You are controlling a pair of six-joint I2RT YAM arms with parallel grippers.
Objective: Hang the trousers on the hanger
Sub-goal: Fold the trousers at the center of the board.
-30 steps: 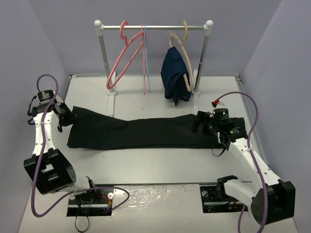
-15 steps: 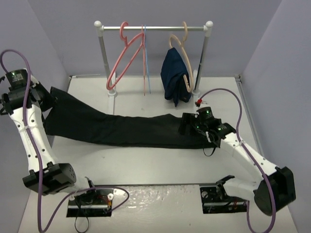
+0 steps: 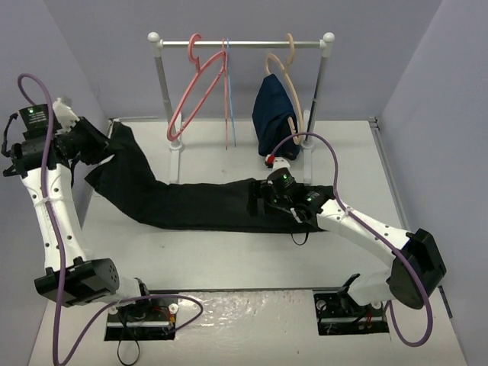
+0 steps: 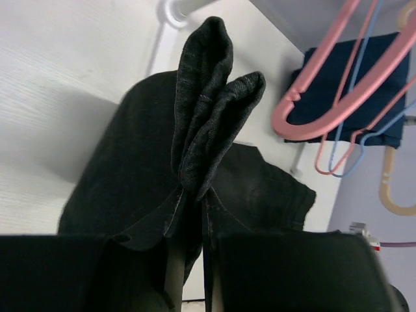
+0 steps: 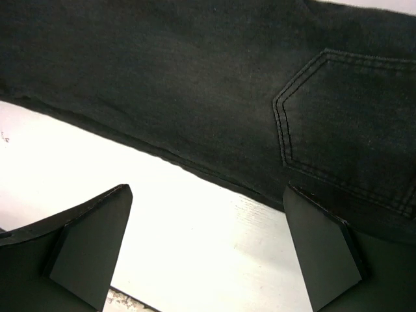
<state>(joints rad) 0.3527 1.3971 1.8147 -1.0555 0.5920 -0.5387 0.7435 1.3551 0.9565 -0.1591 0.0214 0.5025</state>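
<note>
Showing pocket stitching [image 5: 281, 123] on the trousers [image 5: 162, 65]: right wrist only.

No lettering, label, brand mark, number or sign was readable in any of the three views.

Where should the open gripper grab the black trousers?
Pinch the trousers at the near edge beside the pocket, coming straight down from above. That end lies flat on the table, the right gripper open over it; the left gripper holds the leg ends.
</note>
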